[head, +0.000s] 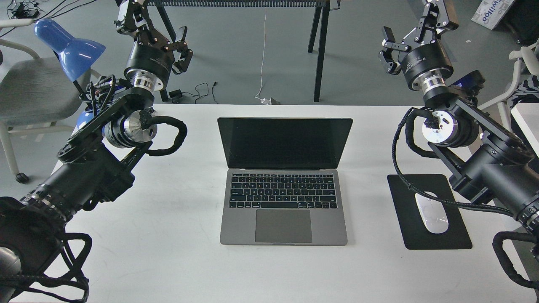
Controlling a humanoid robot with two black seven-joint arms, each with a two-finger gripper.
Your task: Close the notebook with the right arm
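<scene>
The notebook [283, 191] is a slim grey laptop lying open in the middle of the white table [168, 252], with its black screen [284, 143] upright and facing me. My right arm comes in from the right, its white-faced joint disc [438, 128] above the table's right side. Its gripper [414, 29] is raised beyond the table's far right edge, well right of and behind the screen, fingers spread and empty. My left gripper [153, 27] is raised beyond the far left edge, also open and empty.
A black mouse pad [442, 240] with a white mouse [431, 212] lies right of the notebook, under my right arm. A blue desk lamp [69, 46] and a grey chair [29, 84] stand at the left. Black table legs [320, 50] stand on the floor behind.
</scene>
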